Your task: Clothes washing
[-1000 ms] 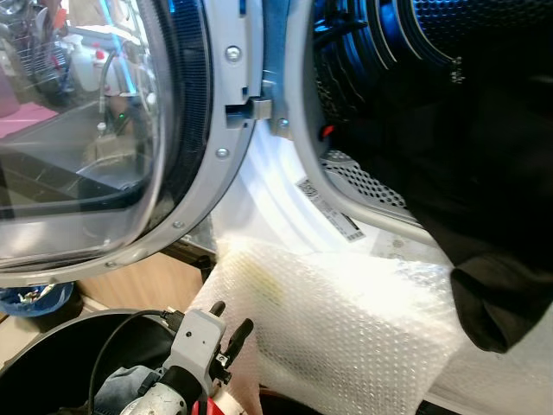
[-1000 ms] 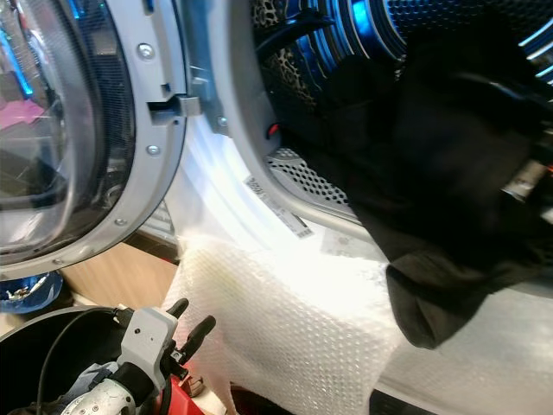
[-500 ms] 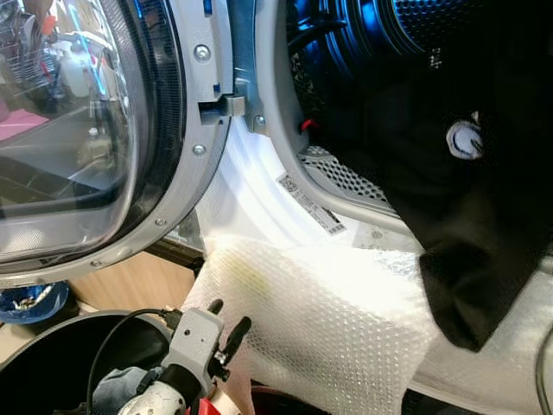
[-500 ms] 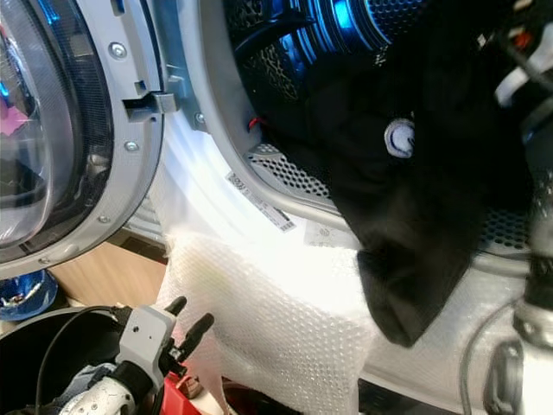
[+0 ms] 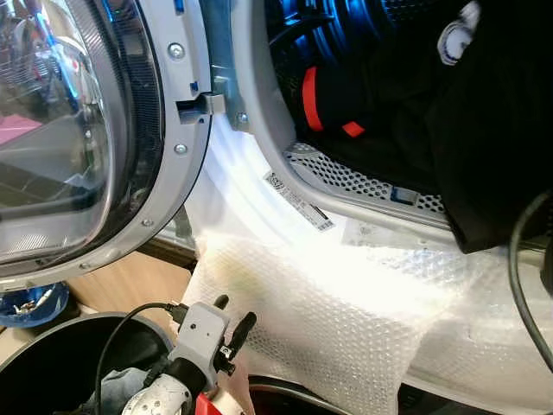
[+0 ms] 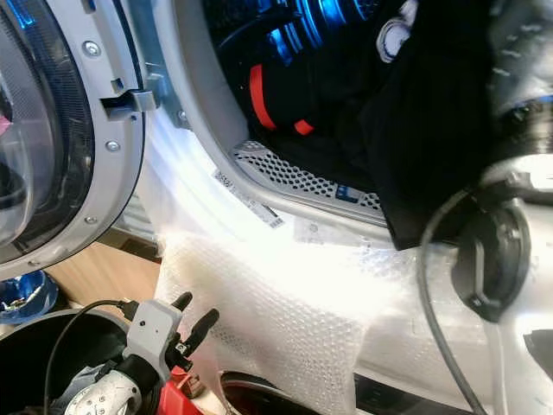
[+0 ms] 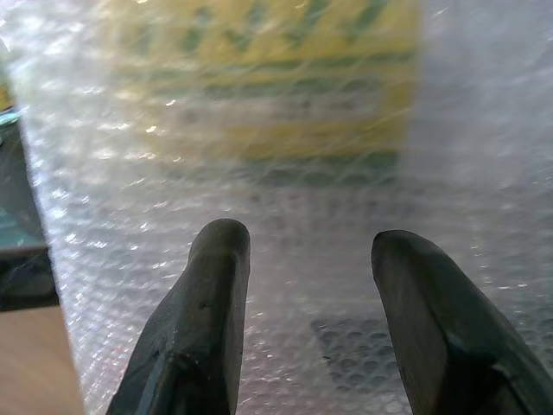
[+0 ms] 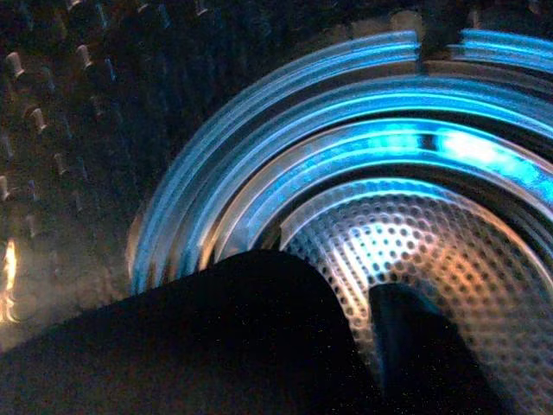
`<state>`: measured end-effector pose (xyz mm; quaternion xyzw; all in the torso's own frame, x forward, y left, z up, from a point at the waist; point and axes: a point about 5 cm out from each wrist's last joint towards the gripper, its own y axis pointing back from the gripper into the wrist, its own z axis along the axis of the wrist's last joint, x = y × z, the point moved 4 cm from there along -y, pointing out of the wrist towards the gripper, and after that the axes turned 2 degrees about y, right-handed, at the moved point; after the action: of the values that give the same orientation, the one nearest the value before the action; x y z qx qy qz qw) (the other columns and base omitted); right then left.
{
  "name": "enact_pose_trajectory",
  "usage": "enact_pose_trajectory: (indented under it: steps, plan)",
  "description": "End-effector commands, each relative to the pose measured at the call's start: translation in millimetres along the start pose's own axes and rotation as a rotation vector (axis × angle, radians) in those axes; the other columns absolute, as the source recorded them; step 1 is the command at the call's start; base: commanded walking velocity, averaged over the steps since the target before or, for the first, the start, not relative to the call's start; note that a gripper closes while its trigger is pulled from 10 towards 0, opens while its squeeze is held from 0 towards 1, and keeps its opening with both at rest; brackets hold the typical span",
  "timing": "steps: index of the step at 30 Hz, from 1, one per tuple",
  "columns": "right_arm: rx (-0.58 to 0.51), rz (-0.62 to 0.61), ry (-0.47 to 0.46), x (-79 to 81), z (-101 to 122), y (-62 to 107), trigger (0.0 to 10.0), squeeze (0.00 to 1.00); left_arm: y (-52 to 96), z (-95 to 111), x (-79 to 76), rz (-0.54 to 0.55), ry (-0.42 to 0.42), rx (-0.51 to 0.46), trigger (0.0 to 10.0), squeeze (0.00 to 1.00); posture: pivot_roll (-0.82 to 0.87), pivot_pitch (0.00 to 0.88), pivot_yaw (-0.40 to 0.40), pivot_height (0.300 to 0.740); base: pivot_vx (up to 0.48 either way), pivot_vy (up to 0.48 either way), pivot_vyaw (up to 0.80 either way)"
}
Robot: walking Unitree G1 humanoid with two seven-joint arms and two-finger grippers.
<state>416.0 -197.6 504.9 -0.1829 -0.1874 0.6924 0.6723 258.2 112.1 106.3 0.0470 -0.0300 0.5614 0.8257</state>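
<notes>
The washing machine's round door [image 5: 78, 130] stands swung wide at the left, and the blue-lit drum [image 8: 415, 216] is exposed. A black garment [image 5: 492, 130] hangs across the right side of the drum mouth, its hem over the perforated lip [image 5: 346, 177]. My right gripper [image 8: 337, 290] is inside the drum, shut on that garment, with cloth draped over one finger. Darker clothing with a red band [image 5: 313, 97] lies in the drum. Low at the front, my left gripper [image 5: 232, 315] is open and holds nothing, its fingertips [image 7: 220, 251] close to bubble wrap [image 5: 328, 320].
Bubble wrap hangs over the machine's front below the opening. A black round basket [image 5: 43, 363] with cloth [image 5: 117, 385] in it stands at the lower left. A blue bowl [image 5: 26, 298] sits on the wooden floor [image 5: 130, 281] under the door. My right arm's cable [image 6: 432, 294] loops at the right.
The camera has shifted. The black garment has been lifted from hanging over the bubble wrap up into the drum mouth. The left gripper has stayed in place, open.
</notes>
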Motion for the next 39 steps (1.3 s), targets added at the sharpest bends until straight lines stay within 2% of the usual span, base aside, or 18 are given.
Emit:
enact_pose_trajectory:
  steps: [1,2,3,7,8,11,12,13,15,17,18,19,21,24,28,33,35,39]
  plan:
    - [0.025,0.004,-0.041,7.3,4,-3.2,10.0,0.00,1.8,-1,1.7,0.011,-0.007,0.006,10.0,0.00,-0.06,0.016,0.004,0.740,0.000,0.000,0.00]
    - [0.048,0.019,-0.089,19.0,2,-5.8,10.0,0.00,2.5,-1,1.5,0.013,-0.008,0.005,10.0,0.00,-0.05,0.021,0.001,0.740,0.000,0.000,0.00]
    - [0.055,0.025,-0.113,24.1,3,-6.7,10.0,0.00,2.7,-1,1.1,0.013,-0.009,0.005,10.0,0.00,-0.05,0.021,-0.003,0.740,0.000,0.000,0.00]
    - [0.059,-0.029,-0.129,27.0,5,-8.6,10.0,0.00,2.9,-1,2.1,0.025,-0.007,0.002,10.0,0.00,-0.04,0.025,-0.009,0.740,0.000,0.000,0.00]
    - [0.053,-0.113,-0.157,19.5,7,-8.6,10.0,0.00,2.8,-1,2.6,0.034,-0.007,0.000,10.0,0.00,-0.03,0.024,-0.011,0.740,0.000,0.000,0.00]
    - [0.054,-0.272,-0.156,-4.2,5,-4.6,10.0,0.00,2.4,0,2.6,0.041,-0.007,-0.002,10.0,0.00,-0.02,0.022,-0.016,0.740,0.000,0.000,0.00]
    - [0.056,-0.306,-0.148,-11.0,3,-3.1,10.0,0.00,2.5,0,2.5,0.044,-0.006,-0.002,10.0,0.00,-0.02,0.024,-0.016,0.740,0.000,0.000,0.00]
    - [0.056,-0.306,-0.148,-11.0,3,-3.1,10.0,0.00,2.5,0,2.5,0.044,-0.006,-0.002,10.0,0.00,-0.02,0.024,-0.016,0.740,0.000,0.000,0.00]
    - [0.077,-0.381,-0.146,-32.2,-9,2.7,10.0,0.00,2.1,0,1.3,0.045,-0.004,-0.004,10.0,0.00,-0.02,0.021,-0.015,0.740,0.000,0.000,0.00]
    - [0.099,-0.382,-0.148,-35.5,-17,4.2,10.0,0.00,1.9,0,0.9,0.044,-0.003,-0.004,10.0,0.00,-0.02,0.021,-0.015,0.740,0.000,0.000,0.00]
    - [0.114,-0.379,-0.150,-36.7,-22,5.0,10.0,0.00,1.8,0,0.7,0.042,-0.002,-0.004,10.0,0.00,-0.02,0.021,-0.015,0.740,0.000,0.000,0.00]
    - [0.156,-0.367,-0.121,-38.5,-38,7.4,10.0,0.00,1.3,-1,-0.8,0.033,0.000,-0.002,10.0,0.00,-0.04,0.014,-0.007,0.740,0.000,0.000,0.00]
    - [0.166,-0.370,-0.108,-39.6,-42,8.3,10.0,0.00,1.2,-1,-1.3,0.031,0.001,0.000,10.0,0.00,-0.04,0.014,-0.007,0.740,0.000,0.000,0.00]
    - [0.216,-0.332,-0.095,-43.8,-62,12.9,10.0,0.00,2.0,-3,-4.1,0.021,0.004,0.003,10.0,0.00,-0.05,0.012,-0.005,0.740,0.000,0.000,0.00]
    - [0.256,-0.236,-0.087,-33.2,-68,11.6,10.0,0.00,2.3,-4,-4.6,0.024,0.012,0.010,10.0,0.00,-0.07,0.032,-0.004,0.740,0.000,0.000,0.00]
    - [0.281,-0.171,-0.129,-24.1,-69,10.2,10.0,0.00,3.4,-5,-6.9,0.020,0.016,0.013,10.0,0.00,-0.09,0.041,-0.008,0.740,0.000,0.000,0.00]
    - [0.289,-0.083,-0.248,-13.0,-58,7.6,10.0,0.00,3.3,-6,-10.2,0.015,0.025,0.017,10.0,0.00,-0.09,0.046,-0.012,0.740,0.000,0.000,0.00]
    - [0.288,0.016,-0.312,-0.5,-43,5.9,10.0,0.00,4.1,-6,-11.4,0.022,0.034,0.018,10.0,0.00,-0.10,0.056,-0.015,0.740,0.000,0.000,0.00]
